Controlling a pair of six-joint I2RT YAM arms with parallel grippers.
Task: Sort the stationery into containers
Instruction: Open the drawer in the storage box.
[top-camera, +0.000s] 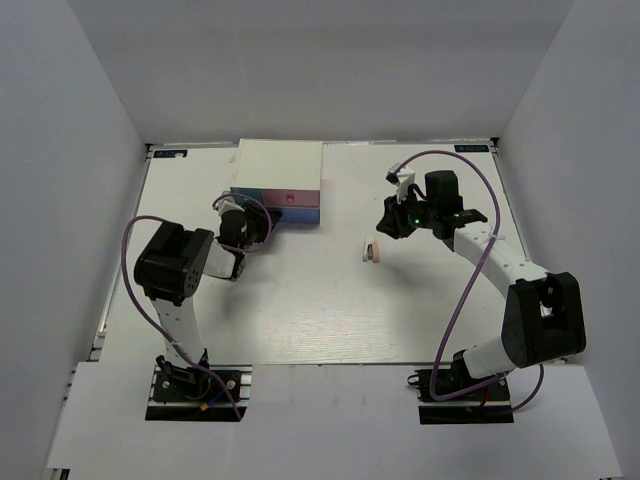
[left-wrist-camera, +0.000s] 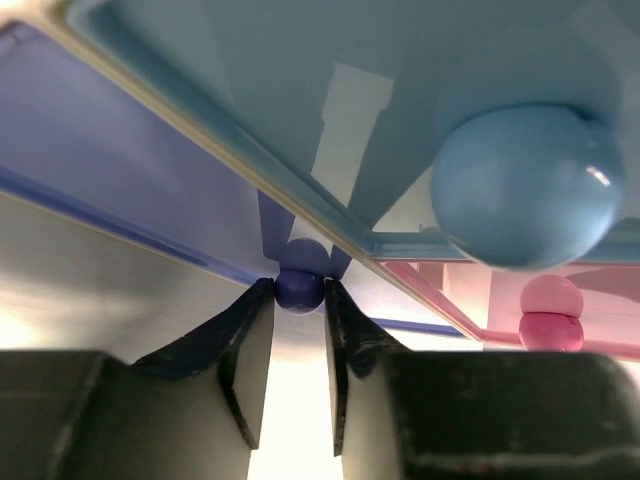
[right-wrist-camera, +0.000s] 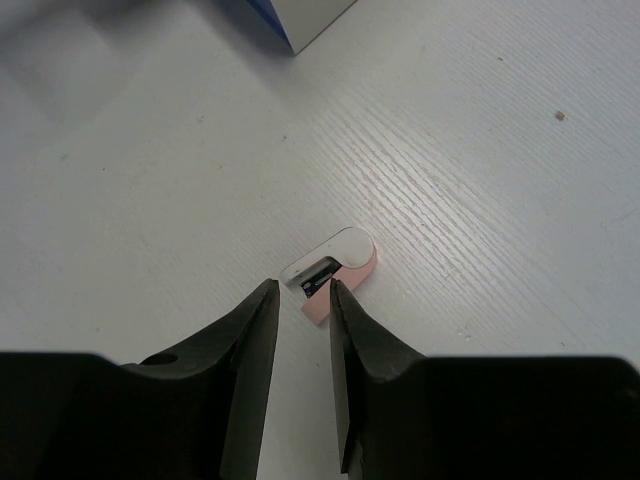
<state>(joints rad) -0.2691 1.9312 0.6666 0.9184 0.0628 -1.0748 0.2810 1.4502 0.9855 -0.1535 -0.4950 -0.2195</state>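
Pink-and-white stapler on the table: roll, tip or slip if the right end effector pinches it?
Stapler lies flat and low, so probably won't roll or tip. Small, likely light; a one-sided touch may skid it across the table.

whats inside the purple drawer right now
Nothing of its inside shows. The left wrist view gives, of the purple drawer, only the front and its purple knob, with the left end effector closed around that knob. From above, the white top covers any contents.

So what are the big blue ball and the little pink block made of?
The blue ball, a drawer knob, looks like smooth shiny plastic: light glints off it. The pink block looks dull, maybe hard plastic, as it's a small stapler; that's a guess.
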